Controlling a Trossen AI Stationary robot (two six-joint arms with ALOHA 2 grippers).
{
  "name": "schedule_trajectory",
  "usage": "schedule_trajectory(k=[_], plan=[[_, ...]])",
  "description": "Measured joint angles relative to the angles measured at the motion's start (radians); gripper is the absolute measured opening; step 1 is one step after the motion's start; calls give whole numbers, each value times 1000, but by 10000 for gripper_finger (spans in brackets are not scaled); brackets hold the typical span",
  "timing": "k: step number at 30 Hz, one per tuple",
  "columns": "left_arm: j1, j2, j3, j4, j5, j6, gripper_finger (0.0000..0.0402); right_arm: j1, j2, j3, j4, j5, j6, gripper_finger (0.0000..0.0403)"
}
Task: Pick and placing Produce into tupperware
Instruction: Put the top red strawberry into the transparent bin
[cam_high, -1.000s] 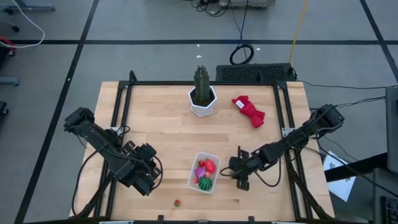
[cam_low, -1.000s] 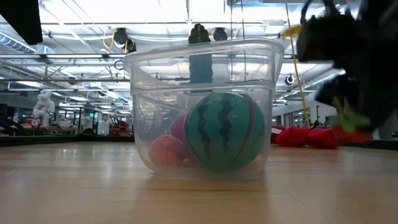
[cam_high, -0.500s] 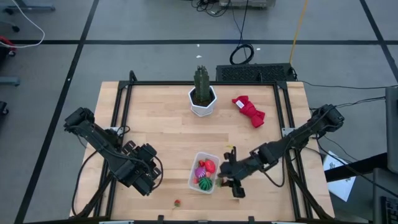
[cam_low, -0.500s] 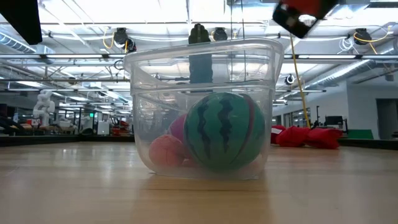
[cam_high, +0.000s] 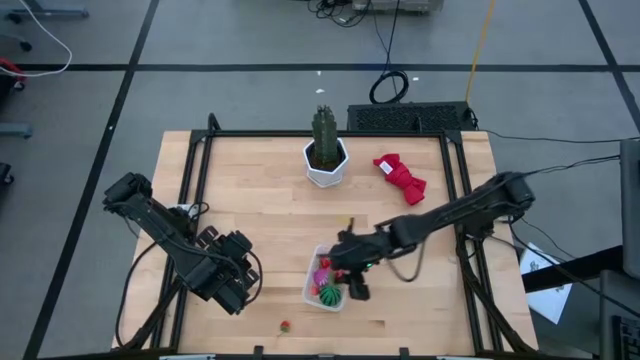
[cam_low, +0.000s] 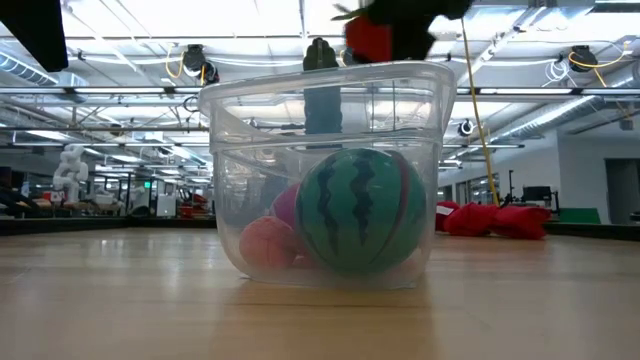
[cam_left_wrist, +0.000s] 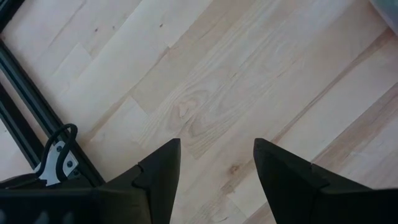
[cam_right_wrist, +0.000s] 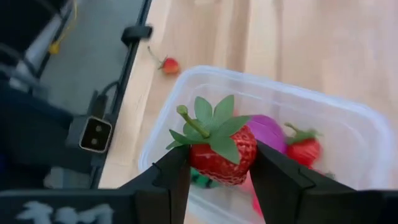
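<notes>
Holding a strawberry (cam_right_wrist: 221, 152) between its 2 fingers, our right claw (cam_high: 345, 272) hangs over the clear tub (cam_high: 313, 290) on the counter (cam_high: 250, 210), where a striped green ball (cam_low: 360, 210) lies. Our left claw (cam_left_wrist: 214, 168) waits apart, fingers parted and empty. 1 red bit (cam_high: 285, 325) lies outside.

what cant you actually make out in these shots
- High view: the right gripper covers part of the tupperware, so the produce under it is hidden.
- Low view: the strawberry is cut off by the top edge.
- Low view: the watermelon blocks the pieces behind it.
- High view: the small red piece near the table's front edge is too small to identify.
- Left wrist view: mostly bare table shows.
</notes>
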Motion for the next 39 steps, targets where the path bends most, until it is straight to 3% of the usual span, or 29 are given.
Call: schedule_trajectory(k=[6, 10, 17, 39], plan=[[0, 0, 0, 1, 0, 0, 209, -8, 228, 262, -260, -18, -117, 139], [0, 0, 0, 3, 0, 0, 209, -8, 314, 375, -340, -16, -169, 139], [0, 0, 0, 5, 0, 0, 209, -16, 339, 348, -375, 36, -186, 139], [0, 0, 0, 24, 0, 0, 209, -29, 339, 326, -310, 37, -248, 139]])
